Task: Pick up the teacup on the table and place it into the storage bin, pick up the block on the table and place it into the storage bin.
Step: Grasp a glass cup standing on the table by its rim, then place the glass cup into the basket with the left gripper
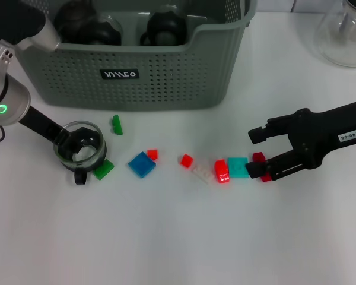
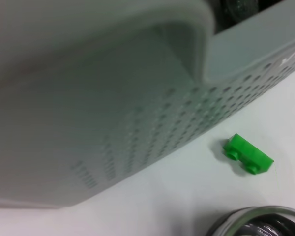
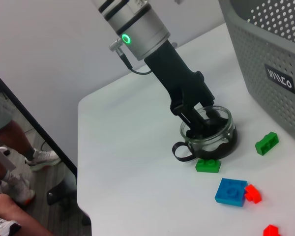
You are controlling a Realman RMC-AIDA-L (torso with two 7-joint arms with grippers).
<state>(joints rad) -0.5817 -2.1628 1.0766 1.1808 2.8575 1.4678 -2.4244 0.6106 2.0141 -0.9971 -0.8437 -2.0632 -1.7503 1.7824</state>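
Head view: left jaws [image 1: 77, 145] in teacup [image 1: 80, 149].

Head view overhead; left wrist hugs storage bin [image 2: 113, 98]; all share it.

On the white worktop [image 3: 137, 162], the left claw [image 3: 199, 123] reaches down into the clear glass teacup [image 3: 209, 132], one finger inside the bowl and one against its rim, the dark handle sticking out to the side away from the storage bin [image 3: 270, 59]. A green block [image 3: 208, 165] lies touching the cup's base, another green block [image 3: 266, 143] sits between the cup and the perforated bin wall with its black label [image 3: 279, 78], and a blue square plate [image 3: 231, 191] lies with a red block [image 3: 252, 193] against its edge. A further red block [image 3: 271, 230] shows at the edge, and past the worktop's far side a person's legs and shoes [image 3: 19, 162] are visible on the floor.
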